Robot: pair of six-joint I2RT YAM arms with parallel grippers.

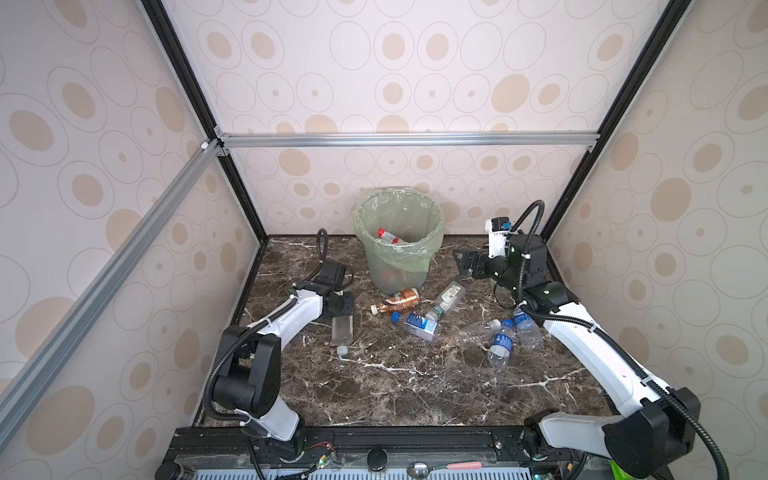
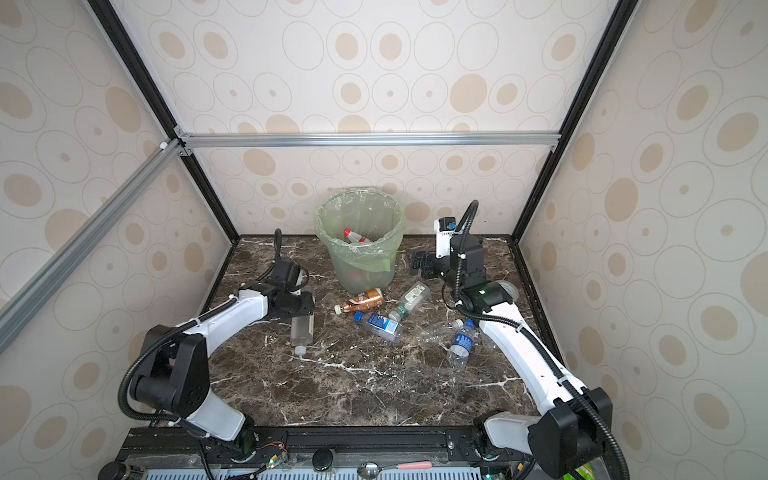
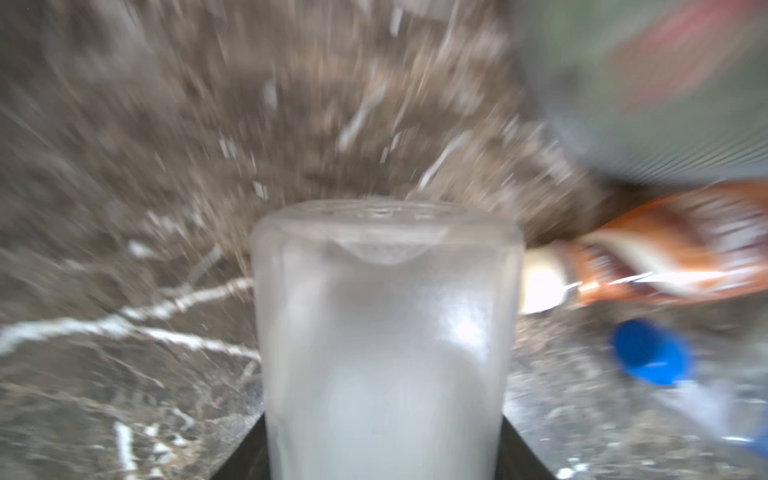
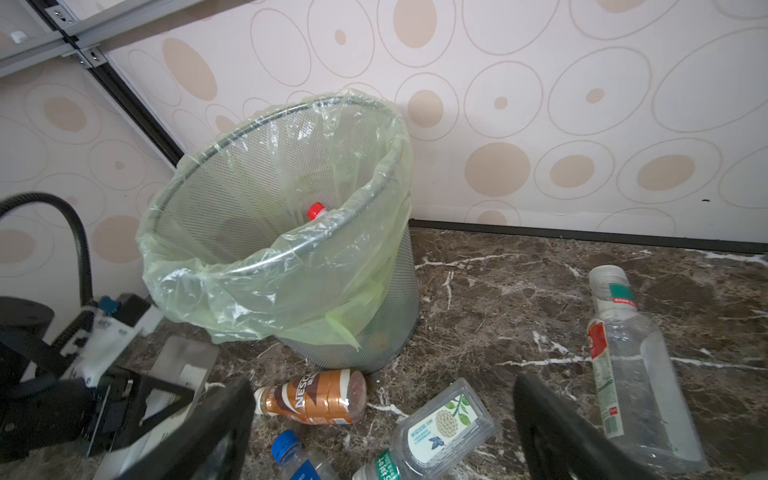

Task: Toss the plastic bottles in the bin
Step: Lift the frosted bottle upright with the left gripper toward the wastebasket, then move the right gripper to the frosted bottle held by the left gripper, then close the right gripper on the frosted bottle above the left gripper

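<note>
1. Your left end effector [image 1: 342, 316] sits to the left of the bin [image 1: 374, 249] and nearer the camera than it, clamped on a frosted bottle [image 1: 342, 332]. In the left wrist view the dark fingers [image 3: 245, 453] press both sides of that bottle, which is sharp against a blurred background.
2. The frosted bottle points away from the bin, cap end out, low over the desk [image 1: 395, 386]. You cannot tell whether it touches the desk.
3. Your right end effector [image 1: 460, 262] is to the right of the bin, level with its wall, jaws spread wide and holding nothing.
4. Inside the bin: a red-capped bottle [image 1: 388, 237] leaning on the liner.
5. Just in front of the bin's base: a brown-labelled bottle [image 1: 397, 300] on its side.
6. In front of the bin and slightly right: a green-labelled bottle [image 1: 446, 300] and a blue-labelled bottle [image 1: 417, 325].
7. Further right of the bin and nearer the camera: a cluster of clear bottles [image 1: 500, 343], lying on the desk.
</note>
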